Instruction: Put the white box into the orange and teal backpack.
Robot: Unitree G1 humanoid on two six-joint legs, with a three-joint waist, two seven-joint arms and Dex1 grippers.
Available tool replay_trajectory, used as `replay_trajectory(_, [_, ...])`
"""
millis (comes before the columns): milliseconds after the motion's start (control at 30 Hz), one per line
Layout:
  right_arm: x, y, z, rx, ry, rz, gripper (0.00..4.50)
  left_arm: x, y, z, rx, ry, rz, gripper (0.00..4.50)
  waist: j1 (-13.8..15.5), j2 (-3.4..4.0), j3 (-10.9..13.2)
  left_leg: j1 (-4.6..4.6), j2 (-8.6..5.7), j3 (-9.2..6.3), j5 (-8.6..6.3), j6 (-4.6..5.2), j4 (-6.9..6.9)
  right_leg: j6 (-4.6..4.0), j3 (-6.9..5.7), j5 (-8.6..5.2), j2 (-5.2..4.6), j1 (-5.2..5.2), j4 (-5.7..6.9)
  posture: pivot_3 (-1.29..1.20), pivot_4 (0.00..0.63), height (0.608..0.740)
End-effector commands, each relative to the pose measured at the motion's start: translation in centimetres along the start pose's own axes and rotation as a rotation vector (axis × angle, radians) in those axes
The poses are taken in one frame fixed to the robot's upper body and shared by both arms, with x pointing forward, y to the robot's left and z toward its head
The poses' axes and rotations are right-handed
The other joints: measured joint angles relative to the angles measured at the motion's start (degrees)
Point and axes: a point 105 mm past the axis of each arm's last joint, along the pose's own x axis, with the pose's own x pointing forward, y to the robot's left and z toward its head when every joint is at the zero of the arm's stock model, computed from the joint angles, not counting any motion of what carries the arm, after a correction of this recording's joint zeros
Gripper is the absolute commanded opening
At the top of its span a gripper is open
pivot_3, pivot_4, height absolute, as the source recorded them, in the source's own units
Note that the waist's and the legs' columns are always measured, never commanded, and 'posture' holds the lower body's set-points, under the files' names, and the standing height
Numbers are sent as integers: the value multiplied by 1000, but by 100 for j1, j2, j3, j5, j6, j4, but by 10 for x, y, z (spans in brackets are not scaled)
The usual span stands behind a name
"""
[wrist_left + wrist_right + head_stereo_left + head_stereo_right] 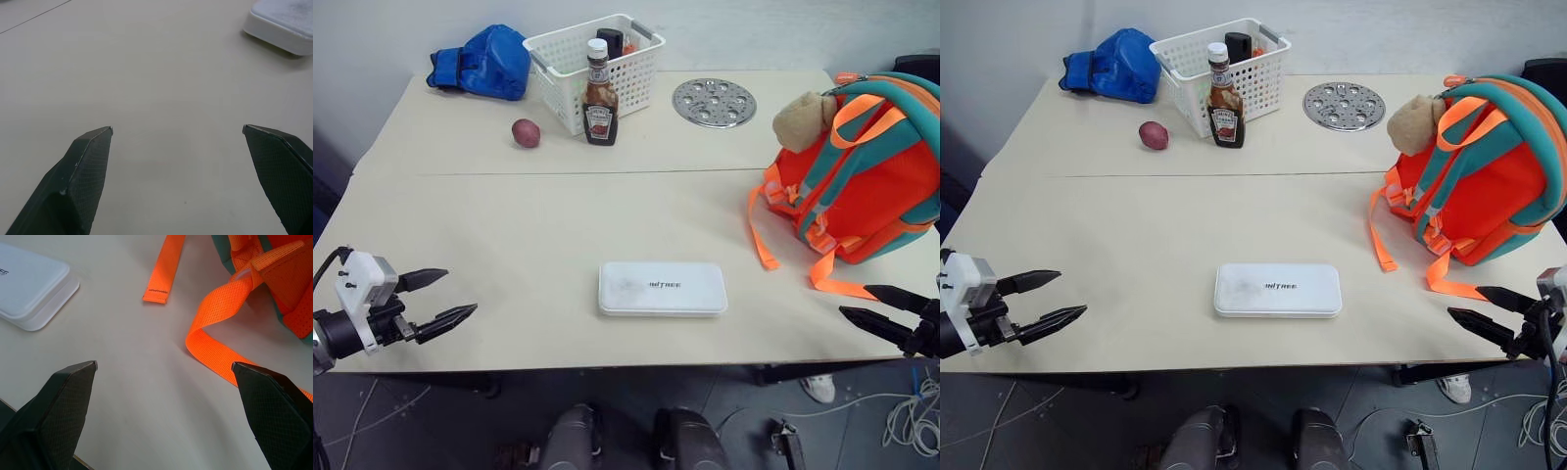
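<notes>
Both grippers hovered with fingers spread wide and nothing between them. At the table's near left edge the left gripper (pixel 450 297) reached in from the side, its black fingers aimed inward across the tabletop toward the middle, tilted slightly down. Its white wrist block sat just inside the table edge. From the left wrist view, the two finger tips (pixel 93 147) stood far apart over bare cream table (pixel 146 88), with a corner of the white box (pixel 283 24) well ahead of them.

Mirroring it, the right gripper (pixel 867 304) came in at the near right edge, pointing inward and a little downward, jaws parted and empty. Its wrist view showed its fingers (pixel 73 382) above the tabletop, with an orange strap (pixel 215 333) curling between and beyond them, untouched.

Lying flat near the front middle of the table, the white box (pixel 662 288) sat long side toward the robot, dark lettering facing up, well apart from both grippers. The orange and teal backpack (pixel 871 176) stood at the right side of the table, leaning, with a tan plush toy (pixel 801 120) at its top and orange straps trailing toward the box.

Farther back stood a white lattice basket (pixel 626 69), a ketchup bottle (pixel 599 98) just in front of it, a small red potato (pixel 526 132), a blue glove (pixel 484 61) and a round perforated metal plate (pixel 714 102).
</notes>
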Motion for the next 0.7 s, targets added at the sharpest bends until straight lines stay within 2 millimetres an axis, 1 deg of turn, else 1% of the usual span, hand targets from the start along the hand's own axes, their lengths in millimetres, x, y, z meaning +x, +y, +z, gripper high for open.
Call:
replay_trajectory(33, [1, 1, 8, -36, -20, 5, 4500, 0, -3, 5, 19, -5, -6, 4485, 0, 0, 0, 0, 0, 0, 0, 0, 0, 0, 0, 0, 0, 0, 0, 0, 150, 740])
replay_trajectory(233, [4, 0, 8, -49, -5, 5, 4500, 1, -2, 5, 5, 6, 19, 4485, 9, 0, 0, 0, 0, 0, 0, -1, 0, 0, 0, 0, 0, 0, 0, 0, 150, 740])
replay_trajectory(667, [10, 5, 10, -58, -1, 46, 4500, 3, -6, 6, 10, 22, 9, 4485, 10, 0, 0, 0, -1, 0, 4, 1, 0, 1, -1, 0, 1, 1, 2, 0, 150, 740])
replay_trajectory(700, [11, 6, 11, -58, -2, 50, 4321, 4, -6, 7, 7, 22, 8, 4499, 10, 0, 0, 0, -1, 0, 6, 4, 0, 1, -1, 0, 1, 1, 2, 0, 150, 740])
